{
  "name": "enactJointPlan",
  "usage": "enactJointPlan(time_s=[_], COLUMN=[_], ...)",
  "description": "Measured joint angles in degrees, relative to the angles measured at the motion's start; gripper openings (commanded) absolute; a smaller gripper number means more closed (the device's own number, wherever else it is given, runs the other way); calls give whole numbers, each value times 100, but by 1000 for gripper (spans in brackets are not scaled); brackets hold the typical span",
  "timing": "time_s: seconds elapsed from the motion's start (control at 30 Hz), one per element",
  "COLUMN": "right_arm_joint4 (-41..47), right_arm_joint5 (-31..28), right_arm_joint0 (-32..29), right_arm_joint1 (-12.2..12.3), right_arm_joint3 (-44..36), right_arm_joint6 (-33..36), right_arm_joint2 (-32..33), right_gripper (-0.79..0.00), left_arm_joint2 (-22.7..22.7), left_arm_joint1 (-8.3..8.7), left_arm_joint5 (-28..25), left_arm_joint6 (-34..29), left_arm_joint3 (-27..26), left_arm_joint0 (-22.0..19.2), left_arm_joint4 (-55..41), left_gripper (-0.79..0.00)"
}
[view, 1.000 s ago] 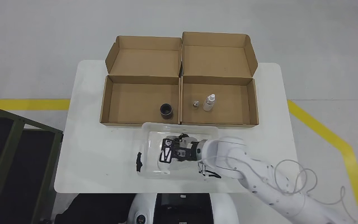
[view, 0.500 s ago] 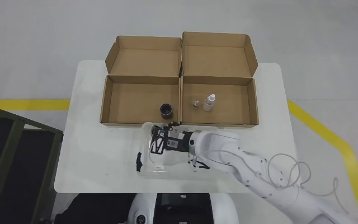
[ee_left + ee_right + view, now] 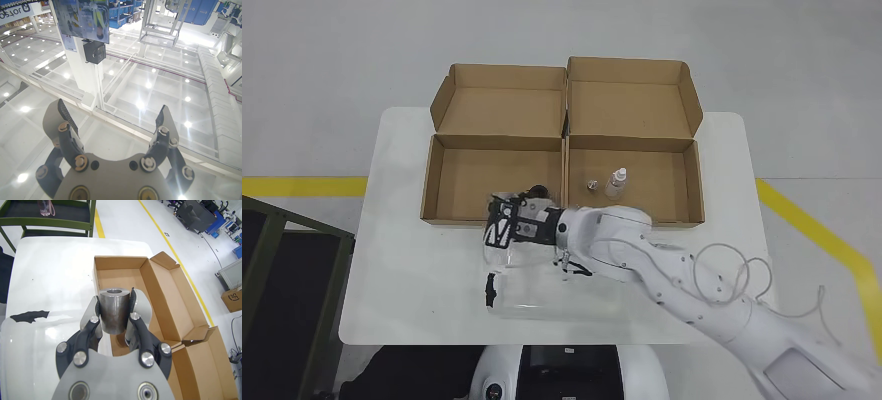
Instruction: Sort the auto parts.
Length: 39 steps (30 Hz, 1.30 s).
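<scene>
Altogether two boxes [image 3: 472, 185], two steel cylinders [image 3: 114, 311]

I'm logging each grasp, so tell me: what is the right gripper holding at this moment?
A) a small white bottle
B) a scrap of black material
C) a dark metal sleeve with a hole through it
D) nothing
C: in the right wrist view the right gripper has its jaws closed on either side of a dark metal sleeve, whose open bore shows at its end.
</scene>
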Motion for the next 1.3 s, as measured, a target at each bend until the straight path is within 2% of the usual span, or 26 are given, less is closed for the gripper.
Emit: enactJointPlan(time_s=[0.3,0.8,1.2,1.3], right_arm_joint4=[254,714,1135,1234], right_arm_joint5=[18,-15,-288,-395], right_arm_joint0=[567,1343,1740,1809], right_arm_joint1=[-454,-1297,-1899,-2040], right_arm_joint3=[966,2607,3849,4127], right_arm_joint6=[-193,351,682,776], right_arm_joint2=[-319,-843,-1006,-1045], right_gripper=[-785,-785,-785,-763], left_arm_joint2=[0,0,0,0], left_arm_joint1=[0,0,0,0], left_arm_joint5=[0,0,0,0], left_arm_joint6=[0,0,0,0], left_arm_joint3=[0,0,0,0], left_arm_joint0=[0,0,0,0], left_arm_joint4=[0,0,0,0], left_gripper=[0,0,0,0])
